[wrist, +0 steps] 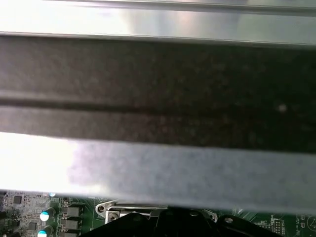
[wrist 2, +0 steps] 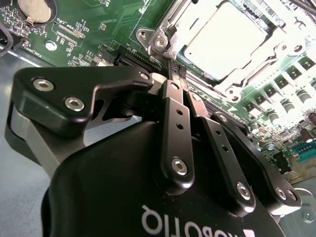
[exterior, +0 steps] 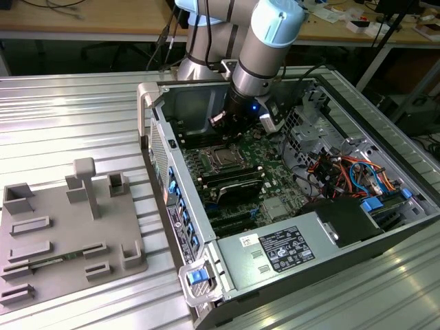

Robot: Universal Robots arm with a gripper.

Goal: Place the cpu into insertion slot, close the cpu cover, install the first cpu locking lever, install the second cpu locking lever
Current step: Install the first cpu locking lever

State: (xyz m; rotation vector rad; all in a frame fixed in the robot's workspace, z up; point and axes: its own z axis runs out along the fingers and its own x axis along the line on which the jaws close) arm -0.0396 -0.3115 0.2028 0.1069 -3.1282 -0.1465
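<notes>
The cpu (wrist 2: 224,39) lies flat in the insertion slot (exterior: 223,160), its silver top bright in the second wrist view. The cpu cover (wrist 2: 256,74) lies down around it as a silver frame. My gripper (wrist 2: 177,69) hangs just beside one edge of the socket with its black fingers (wrist 2: 170,113) pressed together and nothing visible between them. In the exterior view the gripper (exterior: 234,130) stands inside the open computer case, just behind the socket. I cannot make out the locking levers clearly. A bit of the socket's metal frame (wrist: 131,210) shows in the first wrist view.
The open computer case (exterior: 175,199) lies on a ribbed metal table. Black memory slots (exterior: 234,185) run next to the socket, a grey power supply box (exterior: 285,251) sits at the near end, and cable bundles (exterior: 344,172) lie at the exterior view's right. A grey fixture plate (exterior: 62,234) lies at its left.
</notes>
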